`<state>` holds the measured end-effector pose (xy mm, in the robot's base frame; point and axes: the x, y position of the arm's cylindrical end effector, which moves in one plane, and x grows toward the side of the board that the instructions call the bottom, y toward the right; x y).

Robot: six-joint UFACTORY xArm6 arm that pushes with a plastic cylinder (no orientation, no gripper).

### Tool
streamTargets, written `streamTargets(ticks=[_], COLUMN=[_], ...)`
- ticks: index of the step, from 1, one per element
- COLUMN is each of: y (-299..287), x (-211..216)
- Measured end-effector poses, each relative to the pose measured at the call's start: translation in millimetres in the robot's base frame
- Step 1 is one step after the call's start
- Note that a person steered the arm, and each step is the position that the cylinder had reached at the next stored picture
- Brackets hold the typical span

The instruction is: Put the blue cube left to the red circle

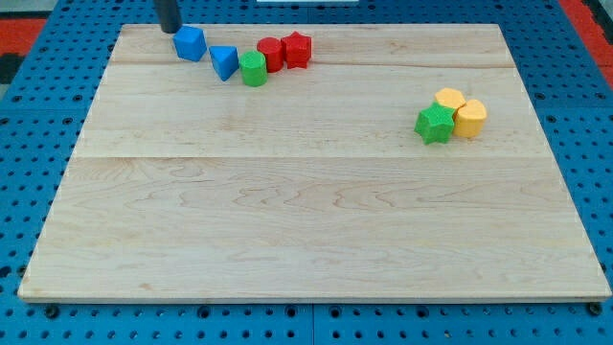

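The blue cube [190,43] is sitting near the far left corner of the wooden board [316,220], a chunky bright-blue block showing a lighter top face and darker sides, turned a little so one corner is pointing toward the near edge. My tip [170,30] is standing just to the cube's far left, touching or all but touching its upper left edge; I cannot tell which. The rod is a plain dark stick with nothing to open or close, and it is carrying nothing.

To the cube's right a blue triangle [225,62] is lying slightly nearer, just beside it with a thin gap showing. Next comes a green cylinder [254,69], touching the triangle. Right of that the red circle [270,54] is pressing against the cylinder, and a red star [297,49] is touching the circle's right side.

Well apart, toward the right side, a green star [435,124], a yellow block [448,100] and a yellow hexagon [470,118] are huddling together.
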<state>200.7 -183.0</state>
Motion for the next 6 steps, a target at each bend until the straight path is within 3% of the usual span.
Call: streamTargets(ticks=[1, 2, 3, 4, 6], y=[27, 18, -36, -32, 103], x=[25, 39, 57, 71, 73])
